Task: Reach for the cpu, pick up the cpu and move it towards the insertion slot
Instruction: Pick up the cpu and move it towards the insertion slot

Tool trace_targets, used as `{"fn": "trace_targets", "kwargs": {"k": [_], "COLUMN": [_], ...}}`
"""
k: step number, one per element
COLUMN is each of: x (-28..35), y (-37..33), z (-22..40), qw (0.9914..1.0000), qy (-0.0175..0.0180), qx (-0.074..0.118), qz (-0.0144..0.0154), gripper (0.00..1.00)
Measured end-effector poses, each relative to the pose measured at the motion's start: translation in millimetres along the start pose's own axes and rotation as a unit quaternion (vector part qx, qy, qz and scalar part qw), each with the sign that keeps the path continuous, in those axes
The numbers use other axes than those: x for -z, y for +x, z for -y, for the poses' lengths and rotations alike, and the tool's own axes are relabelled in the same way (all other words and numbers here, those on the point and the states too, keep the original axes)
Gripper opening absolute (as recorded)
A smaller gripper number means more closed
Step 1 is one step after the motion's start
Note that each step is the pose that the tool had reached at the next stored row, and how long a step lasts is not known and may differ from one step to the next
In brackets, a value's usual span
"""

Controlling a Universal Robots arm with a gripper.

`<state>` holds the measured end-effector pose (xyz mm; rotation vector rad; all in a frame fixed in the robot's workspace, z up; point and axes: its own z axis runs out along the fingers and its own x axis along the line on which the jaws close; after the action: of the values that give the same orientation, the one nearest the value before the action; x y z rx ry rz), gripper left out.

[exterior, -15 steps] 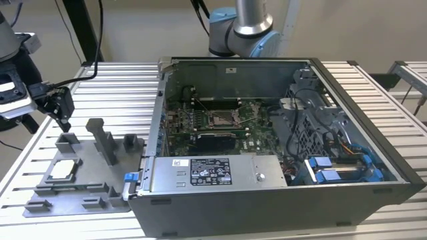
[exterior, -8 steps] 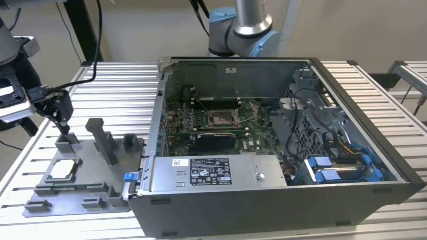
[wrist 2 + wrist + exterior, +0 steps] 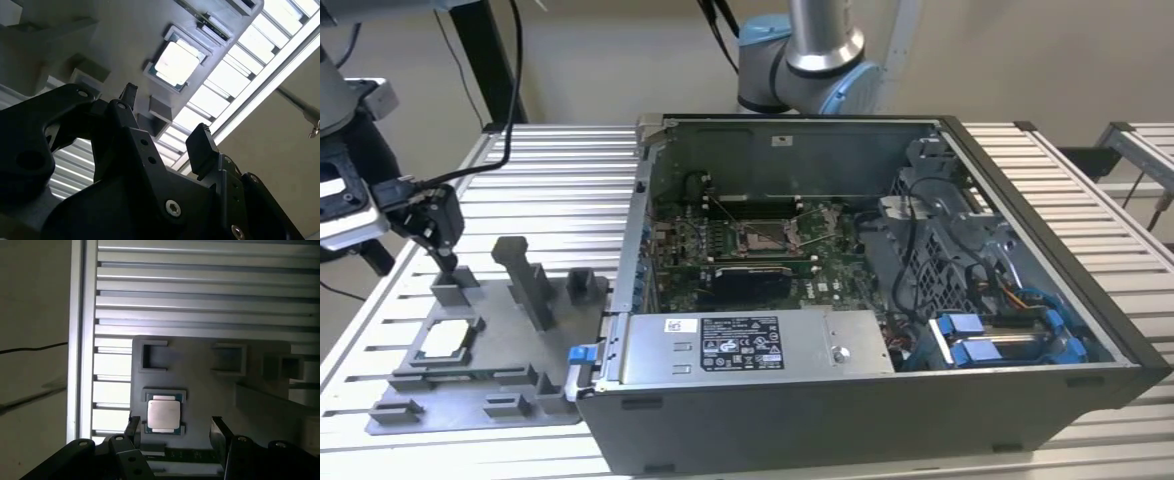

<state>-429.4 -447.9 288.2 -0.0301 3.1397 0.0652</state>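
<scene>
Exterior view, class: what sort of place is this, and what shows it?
Probably a robotics lab bench for computer assembly: an open computer case on a slatted metal table, a robot arm behind it, and a cpu in a grey fixture plate.

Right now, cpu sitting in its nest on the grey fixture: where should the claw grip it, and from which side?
From straight above, likely: the cpu lies flat and thin in a shallow nest on the fixture plate. Pinch the two opposite edges the nest's raised lips leave free; the open claw seems to span that axis.
</scene>
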Motion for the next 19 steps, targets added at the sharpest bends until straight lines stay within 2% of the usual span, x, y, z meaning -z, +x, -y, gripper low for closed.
{"fn": "trace_targets", "kwargs": {"k": [19], "x": [-8.9], "y": [4.7], "z": [1.2], "qw": [1.0], "qy": [0.0], "qx": [0.0], "qz": [-0.0001], "gripper": [1.0]}}
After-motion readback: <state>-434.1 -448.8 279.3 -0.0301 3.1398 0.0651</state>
